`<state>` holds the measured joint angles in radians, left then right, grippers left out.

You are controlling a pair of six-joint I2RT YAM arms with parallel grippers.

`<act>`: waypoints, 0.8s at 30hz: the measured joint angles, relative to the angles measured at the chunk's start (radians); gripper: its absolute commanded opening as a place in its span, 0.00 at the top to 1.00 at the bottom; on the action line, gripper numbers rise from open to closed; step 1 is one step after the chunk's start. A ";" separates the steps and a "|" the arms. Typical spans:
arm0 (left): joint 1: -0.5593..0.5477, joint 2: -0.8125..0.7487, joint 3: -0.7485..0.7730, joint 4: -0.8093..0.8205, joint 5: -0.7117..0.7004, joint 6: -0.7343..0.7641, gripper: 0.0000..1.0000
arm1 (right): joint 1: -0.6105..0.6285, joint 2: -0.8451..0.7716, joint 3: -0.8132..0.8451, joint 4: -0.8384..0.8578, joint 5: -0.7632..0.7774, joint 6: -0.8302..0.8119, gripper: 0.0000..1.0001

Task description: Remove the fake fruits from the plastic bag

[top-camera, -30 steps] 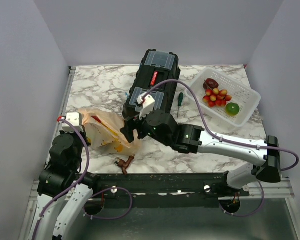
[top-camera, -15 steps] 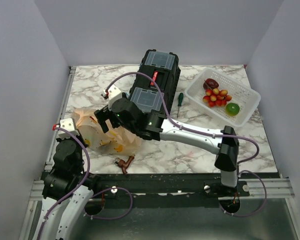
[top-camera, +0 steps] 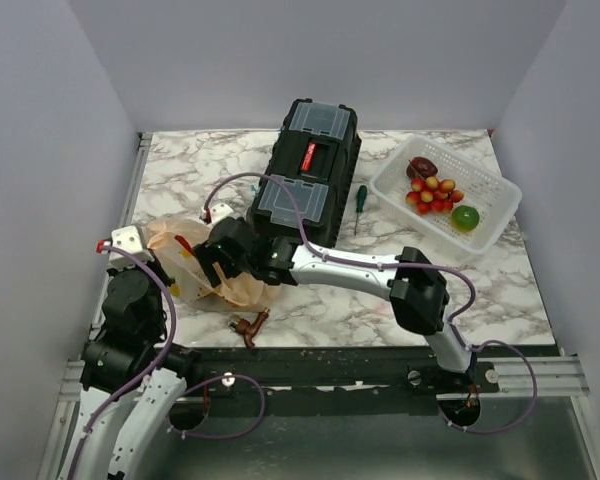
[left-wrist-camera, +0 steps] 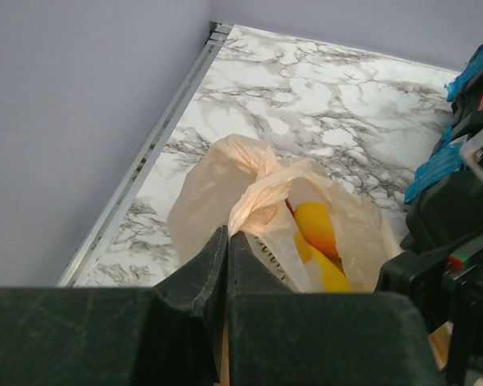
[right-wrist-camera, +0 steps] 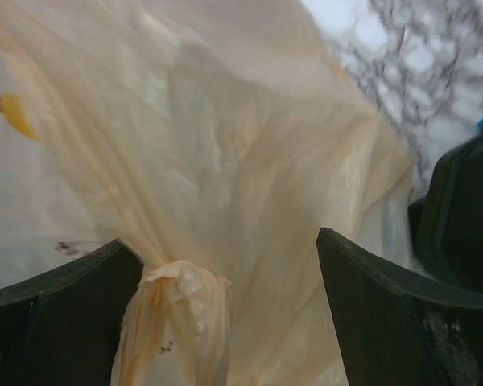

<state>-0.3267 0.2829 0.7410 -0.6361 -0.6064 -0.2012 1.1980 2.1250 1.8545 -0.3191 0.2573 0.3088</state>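
Bag [top-camera: 195,262] front-left on bench [top-camera: 200,165], fruits [left-wrist-camera: 315,229] in it; toolbox [top-camera: 305,170] centre behind bag, screwdriver [top-camera: 359,205] right of it, basket [top-camera: 495,215] far right holding more fruits

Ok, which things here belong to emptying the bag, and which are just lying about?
Job: plastic bag; yellow fruit inside it; grapes, green fruit, purple fruit in the white basket; left hand shut on the bag; right hand open at it.
Lying about: black toolbox; green-handled screwdriver; small brown object.
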 measured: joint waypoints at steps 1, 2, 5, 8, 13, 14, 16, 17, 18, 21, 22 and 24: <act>0.000 0.012 0.011 0.000 0.000 -0.008 1.00 | 0.000 -0.003 -0.034 0.012 -0.005 0.024 0.20; 0.000 0.027 0.021 -0.001 0.000 -0.018 0.96 | 0.000 -0.004 -0.063 0.024 -0.008 0.046 0.25; 0.000 0.068 0.027 0.000 0.001 -0.040 0.74 | 0.001 -0.004 -0.126 0.060 -0.019 0.101 0.40; 0.000 0.122 0.030 -0.001 0.003 -0.064 0.42 | 0.000 -0.011 -0.178 0.120 -0.041 0.140 0.60; 0.000 0.201 0.098 -0.062 0.029 -0.140 0.26 | 0.001 -0.028 -0.225 0.211 -0.072 0.180 0.82; 0.000 0.214 0.123 -0.080 0.039 -0.161 0.25 | 0.001 -0.028 -0.226 0.224 -0.075 0.184 0.85; 0.000 0.231 0.172 -0.123 0.054 -0.192 0.21 | 0.001 -0.028 -0.227 0.245 -0.076 0.189 0.89; 0.000 0.237 0.200 -0.146 0.062 -0.210 0.21 | 0.001 -0.028 -0.227 0.254 -0.076 0.190 0.90; 0.000 0.240 0.232 -0.171 0.072 -0.227 0.21 | 0.001 -0.028 -0.228 0.261 -0.076 0.190 0.92; 0.000 0.228 0.297 -0.228 0.106 -0.275 0.23 | 0.001 -0.029 -0.231 0.274 -0.075 0.189 0.97; 0.000 0.221 0.314 -0.245 0.116 -0.290 0.25 | 0.001 -0.029 -0.232 0.275 -0.075 0.188 0.99; 0.000 0.202 0.343 -0.280 0.148 -0.325 0.27 | 0.001 -0.031 -0.237 0.278 -0.073 0.188 0.99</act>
<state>-0.3267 0.4847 1.0843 -0.9157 -0.4587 -0.5259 1.1988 2.0945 1.6180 -0.0410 0.1841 0.4965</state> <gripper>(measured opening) 0.762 0.028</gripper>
